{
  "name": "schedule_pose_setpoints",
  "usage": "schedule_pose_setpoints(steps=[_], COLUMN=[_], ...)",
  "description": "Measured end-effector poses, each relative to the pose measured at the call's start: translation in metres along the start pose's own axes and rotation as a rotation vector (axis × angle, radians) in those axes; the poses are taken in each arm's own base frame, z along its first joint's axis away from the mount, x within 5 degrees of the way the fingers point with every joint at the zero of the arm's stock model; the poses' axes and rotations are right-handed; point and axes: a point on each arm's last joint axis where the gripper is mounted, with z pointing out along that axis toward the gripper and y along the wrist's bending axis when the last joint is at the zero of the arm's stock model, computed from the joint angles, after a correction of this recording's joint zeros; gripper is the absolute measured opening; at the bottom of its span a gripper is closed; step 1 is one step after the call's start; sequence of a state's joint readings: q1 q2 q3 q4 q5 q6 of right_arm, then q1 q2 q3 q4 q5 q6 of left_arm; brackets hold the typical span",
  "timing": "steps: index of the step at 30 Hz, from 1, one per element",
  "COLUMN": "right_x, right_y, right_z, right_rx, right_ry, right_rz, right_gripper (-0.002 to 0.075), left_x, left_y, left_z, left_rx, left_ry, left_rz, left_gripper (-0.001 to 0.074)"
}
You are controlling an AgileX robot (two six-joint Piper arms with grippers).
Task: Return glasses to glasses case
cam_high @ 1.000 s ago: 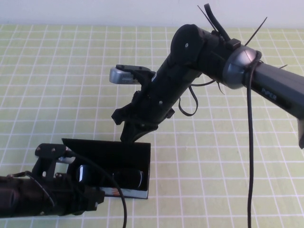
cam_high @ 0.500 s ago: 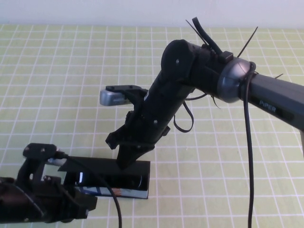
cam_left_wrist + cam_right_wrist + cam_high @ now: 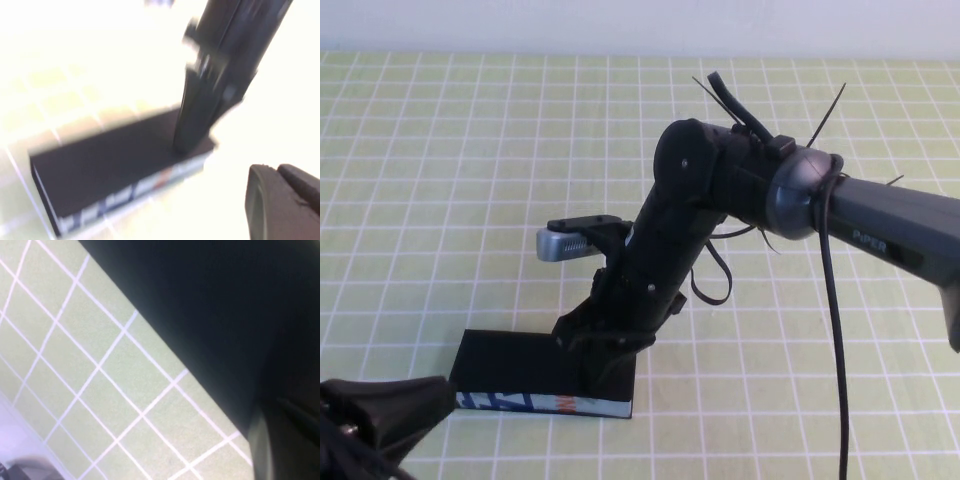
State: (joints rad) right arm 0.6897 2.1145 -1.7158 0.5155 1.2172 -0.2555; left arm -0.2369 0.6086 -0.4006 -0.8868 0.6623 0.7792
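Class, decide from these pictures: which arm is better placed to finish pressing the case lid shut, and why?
Right. The right end effector sits on the lid of the glasses case, which lies flat. The left end effector sits off the case's near-left corner.

1. The lid of the glasses case (image 3: 510,352) is blocked at its right end by the right gripper (image 3: 605,372), which is pressed down on it.
2. The near-left corner is clear of the left gripper (image 3: 380,420).
3. Open green mat (image 3: 440,180) is left behind the case.

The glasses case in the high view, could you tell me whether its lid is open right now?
No, the glasses case shows its flat lid lying down, with the right claw pressing on its right end.
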Motion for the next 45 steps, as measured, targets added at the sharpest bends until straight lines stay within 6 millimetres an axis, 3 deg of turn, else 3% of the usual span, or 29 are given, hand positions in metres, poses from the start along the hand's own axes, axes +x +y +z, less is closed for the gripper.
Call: schedule_pose_setpoints(steps=[7, 17, 20, 27, 32, 36, 39, 45], right_x=[0.000, 0.001, 0.004, 0.026, 0.058, 0.098, 0.133, 0.215], right_y=[-0.003, -0.001, 0.012, 0.060, 0.088, 0.098, 0.099, 0.099], right_z=[0.004, 0.002, -0.014, -0.082, -0.123, -0.146, -0.156, -0.170], right_rx=[0.015, 0.025, 0.037, 0.095, 0.139, 0.155, 0.182, 0.205], right_ry=[0.012, 0.011, -0.023, -0.170, -0.251, -0.302, -0.347, -0.522], right_rz=[0.000, -0.010, -0.045, -0.135, -0.174, -0.180, -0.181, -0.168], right_gripper=[-0.0011, -0.0011, -0.0011, -0.0011, -0.0011, -0.0011, -0.0011, -0.0011], left_x=[0.002, -0.001, -0.006, -0.010, -0.001, 0.010, 0.018, 0.044], left_y=[-0.014, -0.015, -0.011, -0.011, -0.019, -0.026, -0.022, -0.002], left_z=[-0.027, -0.037, -0.039, -0.061, -0.084, -0.099, -0.094, -0.062], left_rx=[-0.009, -0.052, -0.097, -0.226, -0.306, -0.338, -0.348, -0.363], left_ry=[-0.157, -0.249, -0.302, -0.490, -0.595, -0.671, -0.653, -0.545], left_rz=[0.078, 0.108, 0.104, 0.203, 0.350, 0.401, 0.389, 0.344], left_gripper=[-0.0004, -0.0004, -0.0004, -0.0004, -0.0004, -0.0004, -0.0004, -0.0004])
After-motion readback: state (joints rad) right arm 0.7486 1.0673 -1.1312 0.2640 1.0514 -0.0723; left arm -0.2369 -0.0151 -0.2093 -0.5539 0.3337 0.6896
